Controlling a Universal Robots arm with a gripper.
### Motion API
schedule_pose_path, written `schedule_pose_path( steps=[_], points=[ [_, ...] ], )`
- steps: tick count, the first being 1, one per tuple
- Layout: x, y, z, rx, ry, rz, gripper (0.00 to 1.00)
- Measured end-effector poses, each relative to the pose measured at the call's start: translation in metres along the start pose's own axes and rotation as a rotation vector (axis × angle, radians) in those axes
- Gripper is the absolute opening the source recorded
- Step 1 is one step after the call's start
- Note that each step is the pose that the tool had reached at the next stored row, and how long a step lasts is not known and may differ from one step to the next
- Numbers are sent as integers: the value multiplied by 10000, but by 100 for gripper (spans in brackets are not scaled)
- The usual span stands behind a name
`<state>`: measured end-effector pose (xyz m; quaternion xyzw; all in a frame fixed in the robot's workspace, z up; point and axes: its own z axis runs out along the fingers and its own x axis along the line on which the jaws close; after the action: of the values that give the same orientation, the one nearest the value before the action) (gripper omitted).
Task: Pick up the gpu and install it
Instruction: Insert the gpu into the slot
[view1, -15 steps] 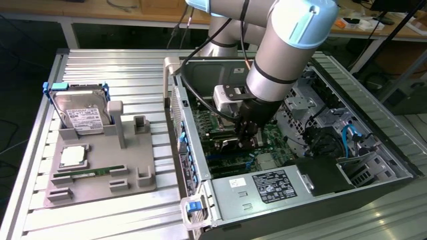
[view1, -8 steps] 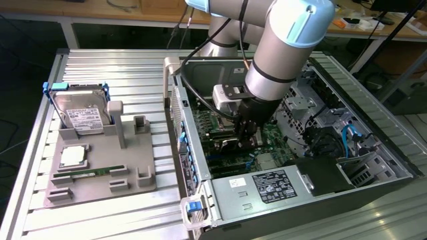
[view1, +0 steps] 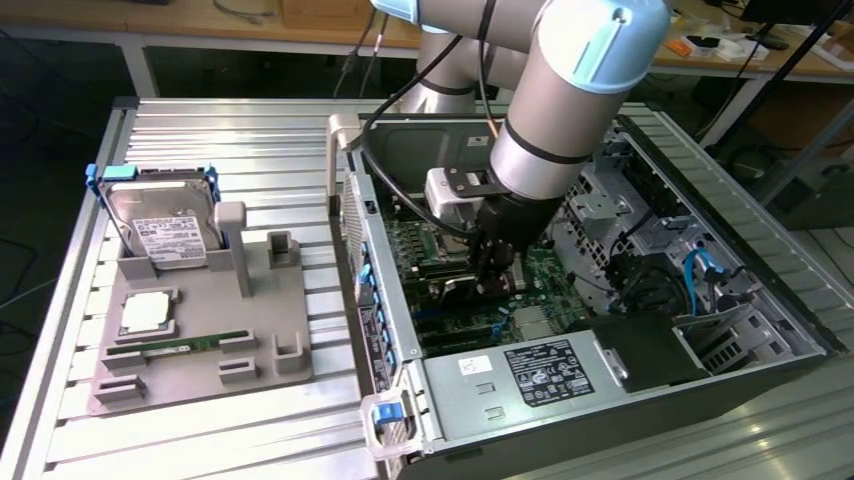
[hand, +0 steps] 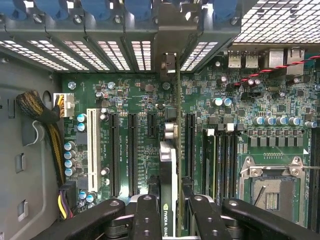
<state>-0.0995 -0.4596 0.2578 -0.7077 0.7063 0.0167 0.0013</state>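
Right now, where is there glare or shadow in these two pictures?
Exterior view: light glares off the metal table, and the motherboard sits in shade. Wrist view: the vent grilles wash out white; the gpu in the gripper is evenly lit.

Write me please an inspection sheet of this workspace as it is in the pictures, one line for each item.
Surface: slotted metal table, carrying an open computer case and a grey holder.
Job's things: gpu edge-on over the motherboard slots; whether it is seated cannot be told.
Clutter: hard drive, processor and RAM stick in the holder.
Grippers: gripper inside the case, shut on the gpu.
Cables: black cable along the arm; yellow-and-black bundle and blue cable in the case.
Surroundings: wooden bench beyond the table.
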Motion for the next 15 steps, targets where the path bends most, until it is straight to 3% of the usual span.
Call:
schedule_pose_path(
  steps=[15],
  points=[
    [-1, 5, -8, 9, 2, 1, 27]
  ],
)
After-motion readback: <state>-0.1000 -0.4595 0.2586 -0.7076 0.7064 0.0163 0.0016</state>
